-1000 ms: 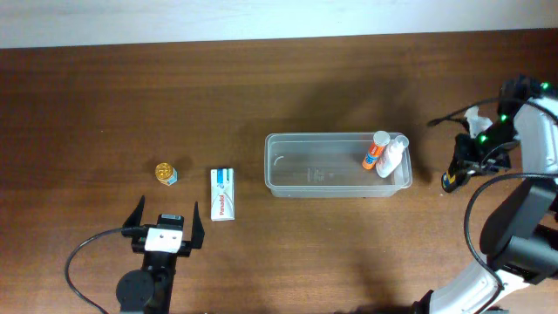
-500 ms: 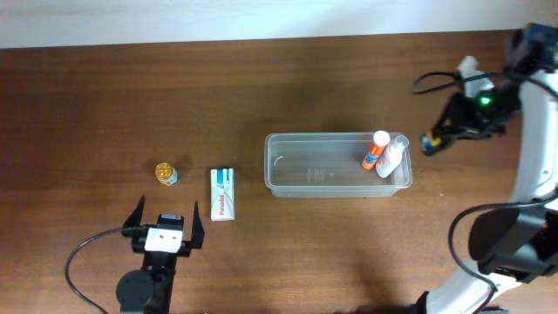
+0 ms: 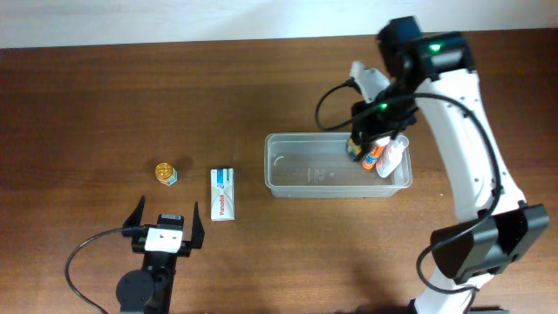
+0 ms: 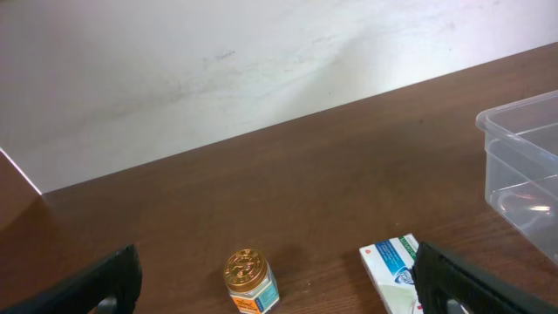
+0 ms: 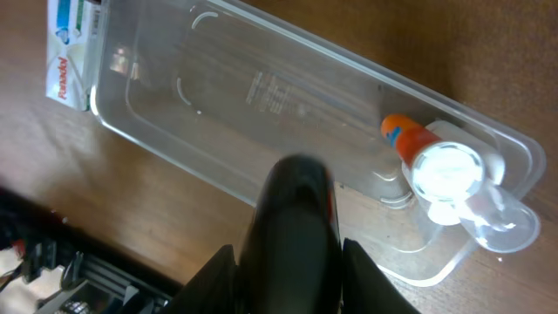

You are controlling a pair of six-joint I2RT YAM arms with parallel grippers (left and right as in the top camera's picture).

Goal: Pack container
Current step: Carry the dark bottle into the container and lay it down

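1. Jaws of the left claw (image 3: 169, 209) stand wide apart with nothing between them, well above the table (image 3: 87, 105).
2. Jar (image 3: 165, 174) with a gold lid stands upright ahead of this claw, a little left of its midline in the wrist view (image 4: 249, 279).
3. Box (image 3: 224, 194), white and flat, lies ahead of the claw's right finger, near the jar but apart from it.
4. Tub (image 3: 305, 170) sits well to the right of the left claw and under the right one. Its left and middle are bare. At its right end an orange bottle (image 3: 377, 150) with a white cap and a white bottle with a clear cap (image 3: 394, 155) lie touching.
5. Right claw (image 3: 356, 150) hangs over the tub's right half, just left of the bottles. Its jaws are narrow, clamped on a dark item (image 5: 292, 201) with a red streak. It is held up in the air, clear of the tub.
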